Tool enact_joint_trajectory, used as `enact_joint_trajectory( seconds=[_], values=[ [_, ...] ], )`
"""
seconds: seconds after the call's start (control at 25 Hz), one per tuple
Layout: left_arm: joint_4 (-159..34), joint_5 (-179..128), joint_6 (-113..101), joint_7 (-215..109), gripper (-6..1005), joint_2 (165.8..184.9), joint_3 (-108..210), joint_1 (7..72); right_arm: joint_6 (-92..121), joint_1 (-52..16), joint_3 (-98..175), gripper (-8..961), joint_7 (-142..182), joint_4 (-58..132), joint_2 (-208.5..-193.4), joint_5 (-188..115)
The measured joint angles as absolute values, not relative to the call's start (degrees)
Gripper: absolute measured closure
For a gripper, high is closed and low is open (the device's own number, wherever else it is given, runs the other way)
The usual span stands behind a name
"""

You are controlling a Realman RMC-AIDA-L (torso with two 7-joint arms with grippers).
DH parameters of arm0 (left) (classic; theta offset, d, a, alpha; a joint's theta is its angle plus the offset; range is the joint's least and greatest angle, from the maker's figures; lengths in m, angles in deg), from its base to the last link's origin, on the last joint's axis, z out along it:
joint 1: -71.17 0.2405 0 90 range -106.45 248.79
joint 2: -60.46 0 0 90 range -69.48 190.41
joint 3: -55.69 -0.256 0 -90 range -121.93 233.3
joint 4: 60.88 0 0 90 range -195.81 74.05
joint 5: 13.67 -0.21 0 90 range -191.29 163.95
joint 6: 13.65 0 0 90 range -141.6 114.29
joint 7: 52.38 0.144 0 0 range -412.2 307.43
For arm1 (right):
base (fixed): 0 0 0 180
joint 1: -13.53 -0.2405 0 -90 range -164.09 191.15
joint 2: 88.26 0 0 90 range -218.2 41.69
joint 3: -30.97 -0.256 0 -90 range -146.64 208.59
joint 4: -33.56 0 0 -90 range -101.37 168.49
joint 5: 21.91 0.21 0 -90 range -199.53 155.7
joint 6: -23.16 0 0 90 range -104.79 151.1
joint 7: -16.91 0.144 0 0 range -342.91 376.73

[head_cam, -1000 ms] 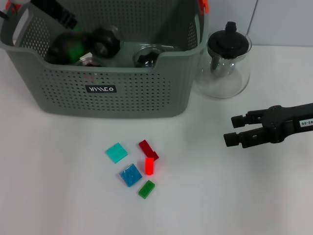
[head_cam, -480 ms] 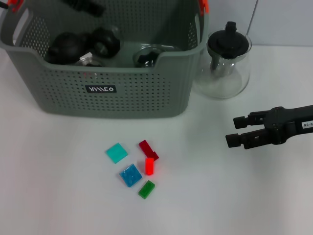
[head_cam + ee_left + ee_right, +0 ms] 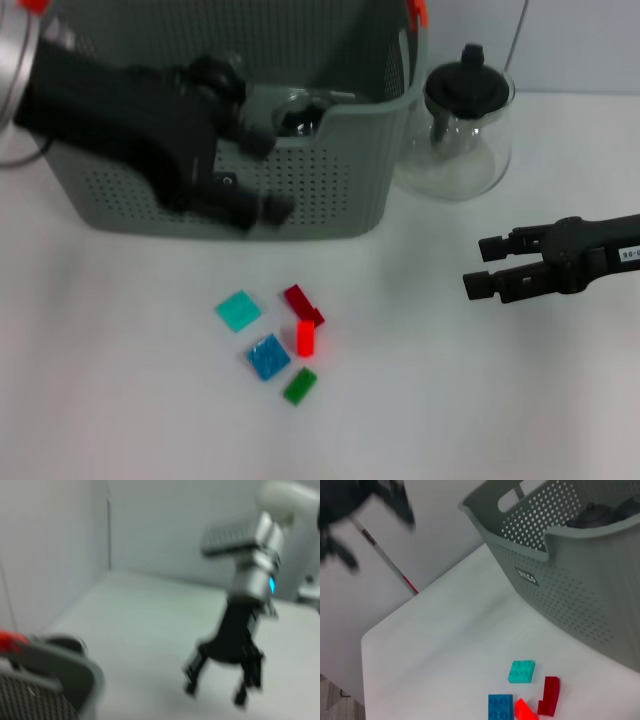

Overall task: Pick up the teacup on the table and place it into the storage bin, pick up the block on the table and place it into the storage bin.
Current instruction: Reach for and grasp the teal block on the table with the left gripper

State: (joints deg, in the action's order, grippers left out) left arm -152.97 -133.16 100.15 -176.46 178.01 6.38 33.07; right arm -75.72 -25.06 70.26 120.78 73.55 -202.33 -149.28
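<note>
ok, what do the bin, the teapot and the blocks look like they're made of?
Bin: likely moulded plastic, matte grey, its walls perforated with even rows of holes. Teapot: seemingly clear glass, see-through with glints, under a black lid that looks plastic. Blocks: probably glossy hard plastic, bright colours with studded tops.

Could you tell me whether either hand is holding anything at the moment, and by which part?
Nothing is held. The left hand is open and empty in front of the storage bin; the right hand hovers open and empty over the table, right of the blocks.
</note>
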Motion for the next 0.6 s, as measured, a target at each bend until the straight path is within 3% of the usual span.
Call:
enact_joint_trajectory(
  seconds=[0.12,0.4,0.6],
  values=[
    [-153.60,-139.92,99.85,-175.12,289,179.35,-0.32,37.15,-75.73,-25.06,70.26,7,120.92,73.55,-202.29,-149.29],
    [-150.80,-160.03,95.31,-176.03,291,184.63,-7.14,37.94,-75.59,-25.04,70.28,7,121.01,73.39,-202.24,-149.35],
    [-144.17,-164.90,86.97,-183.79,292,184.61,-13.98,37.82,-75.33,-24.64,70.26,7,120.72,73.11,-202.25,-149.47]
  ],
)
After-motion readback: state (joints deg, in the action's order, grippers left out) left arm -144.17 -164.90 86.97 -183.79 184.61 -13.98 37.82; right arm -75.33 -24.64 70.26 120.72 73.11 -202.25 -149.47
